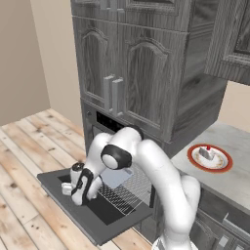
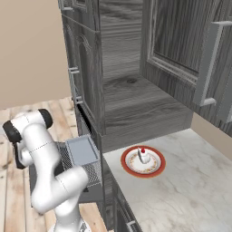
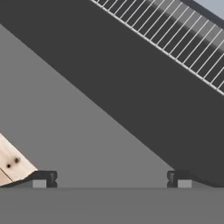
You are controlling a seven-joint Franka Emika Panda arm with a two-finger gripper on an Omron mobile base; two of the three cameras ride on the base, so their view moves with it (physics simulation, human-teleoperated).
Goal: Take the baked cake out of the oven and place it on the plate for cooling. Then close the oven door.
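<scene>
The baked cake (image 1: 207, 154) (image 2: 143, 156), a small white wedge with a red cherry, sits on the red-rimmed plate (image 1: 222, 165) (image 2: 156, 170) on the counter to the right of the oven (image 1: 109, 122). The oven door (image 1: 100, 228) lies folded down flat, its black glass facing up. My gripper (image 1: 78, 199) hangs low over the door's left part, pointing down. In the hand view my gripper (image 3: 111, 180) is open with nothing between its fingertips (image 3: 43, 179), and beneath it lie the door's grey frame (image 3: 78, 131) and black window (image 3: 144, 87).
A wire rack (image 1: 128, 193) (image 2: 93, 174) (image 3: 175, 35) is pulled out over the door and carries a flat grey tray (image 1: 118, 177) (image 2: 83, 150). Tall wood-grain cabinets (image 1: 132, 83) stand above the oven. Plank floor (image 1: 24, 161) (image 3: 11, 164) lies left of the door. The marble counter (image 2: 190, 190) stretches right.
</scene>
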